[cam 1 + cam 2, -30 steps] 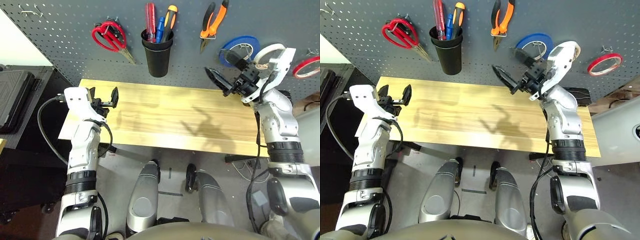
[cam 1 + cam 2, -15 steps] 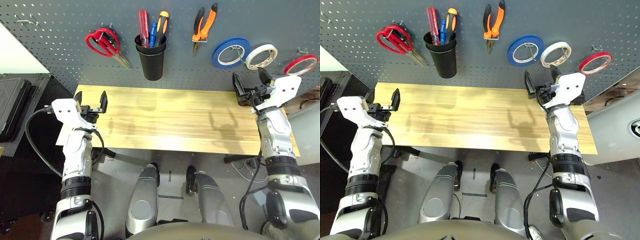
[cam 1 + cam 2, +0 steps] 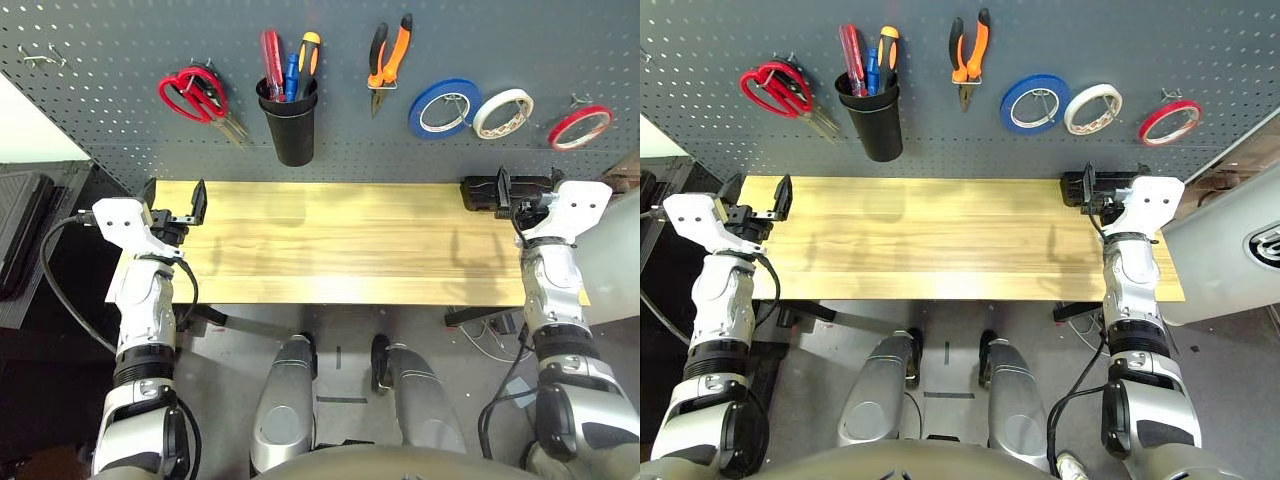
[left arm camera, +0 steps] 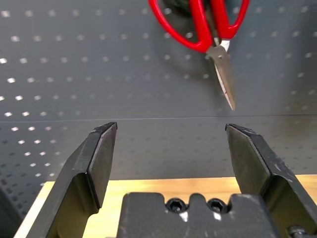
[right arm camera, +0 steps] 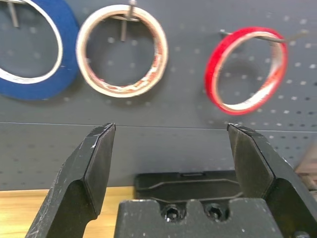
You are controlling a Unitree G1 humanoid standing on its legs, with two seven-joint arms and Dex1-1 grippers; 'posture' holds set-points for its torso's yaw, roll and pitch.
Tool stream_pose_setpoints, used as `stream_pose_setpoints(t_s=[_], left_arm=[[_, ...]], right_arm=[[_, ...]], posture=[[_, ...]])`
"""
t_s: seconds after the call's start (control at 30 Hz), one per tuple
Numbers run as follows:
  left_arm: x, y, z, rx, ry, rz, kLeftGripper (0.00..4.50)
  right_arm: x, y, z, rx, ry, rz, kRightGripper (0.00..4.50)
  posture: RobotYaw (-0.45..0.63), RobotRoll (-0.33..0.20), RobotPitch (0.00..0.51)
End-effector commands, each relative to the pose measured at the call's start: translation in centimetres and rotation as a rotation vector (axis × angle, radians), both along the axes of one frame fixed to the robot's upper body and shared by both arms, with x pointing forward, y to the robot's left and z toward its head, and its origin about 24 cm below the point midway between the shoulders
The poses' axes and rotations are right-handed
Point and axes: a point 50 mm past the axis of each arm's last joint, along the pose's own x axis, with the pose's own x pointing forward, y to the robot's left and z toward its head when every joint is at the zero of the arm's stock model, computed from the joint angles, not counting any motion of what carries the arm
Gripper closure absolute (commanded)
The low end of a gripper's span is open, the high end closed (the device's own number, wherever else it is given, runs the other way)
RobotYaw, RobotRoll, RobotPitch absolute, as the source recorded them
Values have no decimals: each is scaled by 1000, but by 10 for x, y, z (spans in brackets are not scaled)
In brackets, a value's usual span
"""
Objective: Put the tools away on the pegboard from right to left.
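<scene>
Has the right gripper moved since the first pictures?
Yes. It overlapped the blue tape roll in the eye views; now the right gripper is clear of it, over to the robot's right.

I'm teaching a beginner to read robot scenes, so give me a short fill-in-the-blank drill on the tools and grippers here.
1. The white tape roll hangs between the ____ tape roll and the red one.
2. The screwdriver with the red handle stands in the black ____.
3. The pliers have handles of black and ____.
4. Both the left gripper and the right gripper are ____.

Missing words: blue; cup; orange; open.
</scene>
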Motion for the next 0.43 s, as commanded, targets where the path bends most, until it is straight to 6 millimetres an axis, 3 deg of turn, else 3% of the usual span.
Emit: stream_pose_setpoints(t_s=[0.03, 0.43], left_arm=[[-4, 7, -5, -7, 12, 9, 16], [-8, 7, -5, -9, 12, 3, 16]], right_arm=[[-5, -8, -6, -2, 14, -34, 0], [0, -5, -9, 3, 25, -34, 0]], posture=[[166, 0, 196], [191, 0, 199]])
